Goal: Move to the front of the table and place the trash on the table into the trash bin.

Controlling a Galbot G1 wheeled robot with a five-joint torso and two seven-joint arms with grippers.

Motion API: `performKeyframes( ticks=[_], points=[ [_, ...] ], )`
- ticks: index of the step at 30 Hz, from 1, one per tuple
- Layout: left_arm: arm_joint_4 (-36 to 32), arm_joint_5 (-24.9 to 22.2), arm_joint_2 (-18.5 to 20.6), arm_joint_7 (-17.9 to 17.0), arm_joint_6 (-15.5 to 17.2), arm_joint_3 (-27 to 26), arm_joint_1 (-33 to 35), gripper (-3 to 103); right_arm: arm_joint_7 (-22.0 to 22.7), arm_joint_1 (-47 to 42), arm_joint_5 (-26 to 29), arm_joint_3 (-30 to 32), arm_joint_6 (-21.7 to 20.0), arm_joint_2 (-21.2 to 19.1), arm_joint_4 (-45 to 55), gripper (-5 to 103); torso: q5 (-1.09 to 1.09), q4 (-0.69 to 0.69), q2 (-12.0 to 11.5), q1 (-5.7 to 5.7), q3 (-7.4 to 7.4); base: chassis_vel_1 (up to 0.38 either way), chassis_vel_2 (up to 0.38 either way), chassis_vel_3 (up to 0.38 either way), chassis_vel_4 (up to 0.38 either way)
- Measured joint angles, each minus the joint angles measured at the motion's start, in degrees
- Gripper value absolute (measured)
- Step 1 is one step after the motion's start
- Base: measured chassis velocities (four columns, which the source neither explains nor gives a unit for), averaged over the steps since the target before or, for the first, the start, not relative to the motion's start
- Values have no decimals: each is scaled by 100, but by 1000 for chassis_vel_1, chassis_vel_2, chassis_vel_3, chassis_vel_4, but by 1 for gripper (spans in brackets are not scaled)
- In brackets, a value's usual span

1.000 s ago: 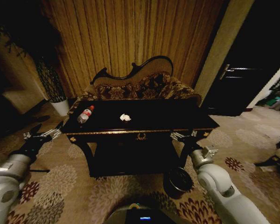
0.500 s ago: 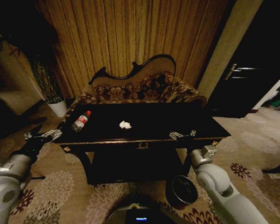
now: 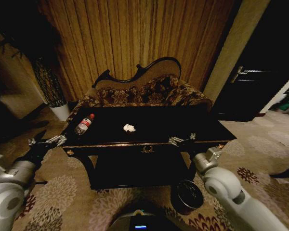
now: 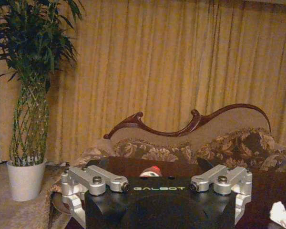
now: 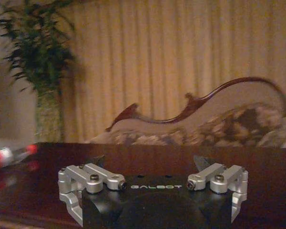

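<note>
Dark bin [image 3: 187, 195] under table [image 3: 183, 126] corner; contents unclear.

- The black glossy table [image 3: 183, 122] with gold trim is seen before the camera.
- A red-capped clear bottle [image 3: 84, 124] is laid near its left end.
- A white paper wad [image 3: 129, 127] is placed mid-table.
- The round dark trash bin [image 3: 187, 196] is stood on the floor by the table's front right leg.

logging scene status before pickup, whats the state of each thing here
clear plastic bottle with red label: lying on its side on the glossy black table
crumpled white paper wad: resting mid-table
round dark trash bin: upright on carpet
left gripper: open, empty
right gripper: open, empty
</note>
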Motion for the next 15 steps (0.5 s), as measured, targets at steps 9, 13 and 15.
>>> performKeyframes(
  ticks=[9, 13, 15],
  points=[
    [-43, 78, -112, -3, -9, -52, 57, 100, -29, 1043, 478, -1015, -3, -780, -599, 100, 0, 0, -1, 1, 1, 0, 0, 0, 0],
    [-62, 89, -152, -3, -17, -63, 106, 100, -35, 1670, 627, -1592, 0, -919, -851, 100, 0, -1, 0, 0, 0, 0, 0, 0, 0],
    [-64, 116, -155, -2, -21, -15, 85, 100, -31, 2410, 760, -2244, -10, -998, -1062, 100, 0, 1, -1, 0, 1, 0, 0, 0, 0]
  ],
)
